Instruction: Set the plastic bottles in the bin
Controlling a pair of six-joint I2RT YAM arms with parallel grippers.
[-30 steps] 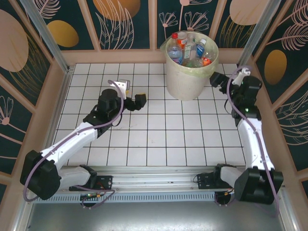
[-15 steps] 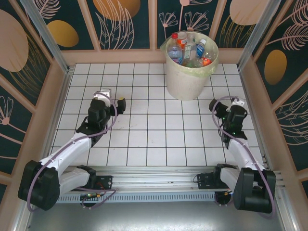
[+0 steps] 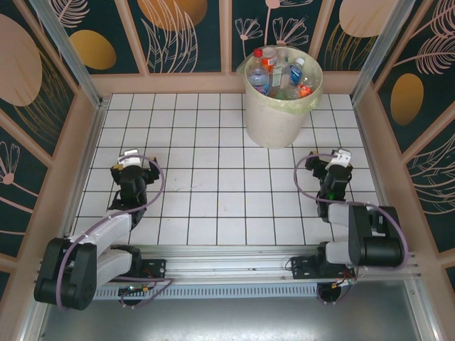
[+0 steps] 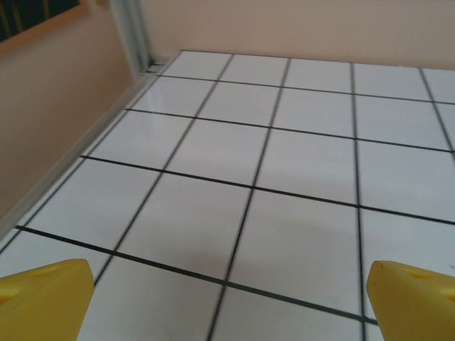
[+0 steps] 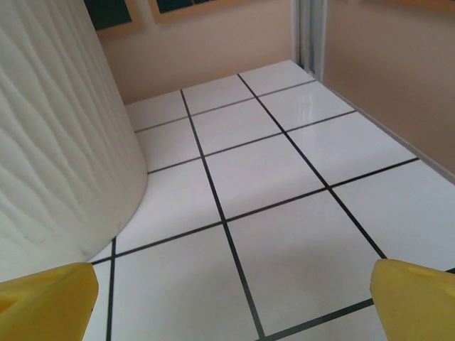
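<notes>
The bin (image 3: 282,114) is a cream-white bucket with a pale green liner, standing at the back of the tiled table. Several plastic bottles (image 3: 279,74) with red, blue and clear labels fill its top. My left gripper (image 3: 133,169) sits low over the tiles at the left, far from the bin, and is open. Its yellow fingertips (image 4: 44,298) stand wide with bare tile between them. My right gripper (image 3: 325,167) is open too, in front and to the right of the bin. In the right wrist view the bin wall (image 5: 57,142) rises at the left beyond the open gripper (image 5: 234,302).
White tiles with black grid lines (image 3: 227,177) cover the table. Low beige walls (image 3: 92,117) and metal posts (image 3: 384,50) fence it in. Both arms are folded back toward their bases at the near rail (image 3: 227,259).
Both arms have drawn back from the middle of the table and the bin toward the near edge and folded low. Both grippers stayed open and empty.
</notes>
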